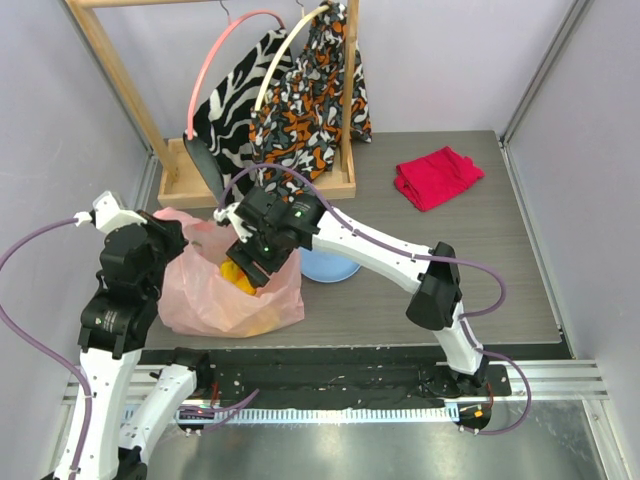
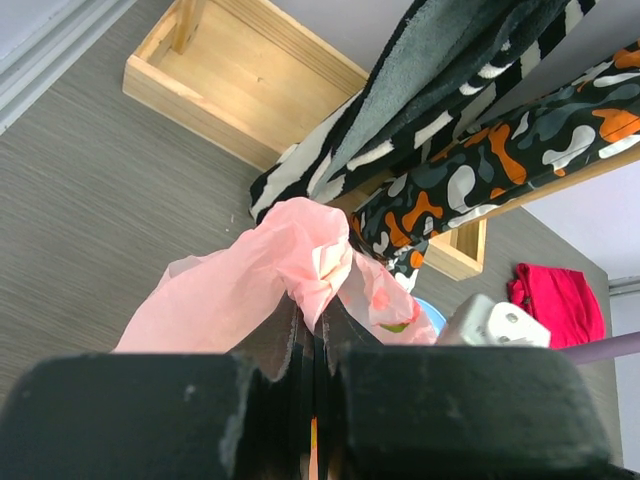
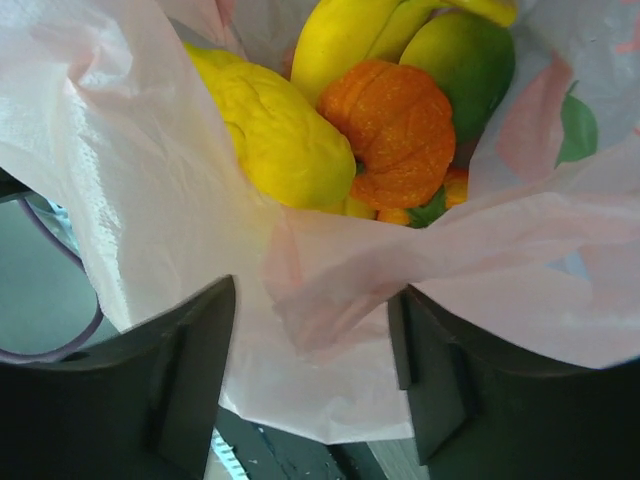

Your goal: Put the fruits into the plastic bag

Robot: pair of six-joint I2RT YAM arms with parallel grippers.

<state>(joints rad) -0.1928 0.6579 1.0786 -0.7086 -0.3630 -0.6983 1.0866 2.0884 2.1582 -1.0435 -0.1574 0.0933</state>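
Top view: the plastic bag (image 1: 215, 300) slumps on the counter (image 1: 500, 250), its mouth lifted.

Left wrist: the left claw (image 2: 315, 335) is clamped on the bag's bunched rim. If that thin film slips, the mouth could collapse.

Right wrist: the right claw (image 3: 310, 360) stands open astride a fold of film, above the orange (image 3: 395, 130) and bananas (image 3: 350, 40) inside. Closing here could snag the bag and tip it.

white arm links (image 1: 375, 245), chunky black joints (image 1: 435, 292), black fingers (image 3: 170, 390), thin purple cables (image 1: 42, 232).

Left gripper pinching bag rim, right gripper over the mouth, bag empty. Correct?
Not empty: the right wrist view shows an orange and yellow fruit inside the plastic bag. The left gripper does pinch the rim; the right gripper is over the mouth.
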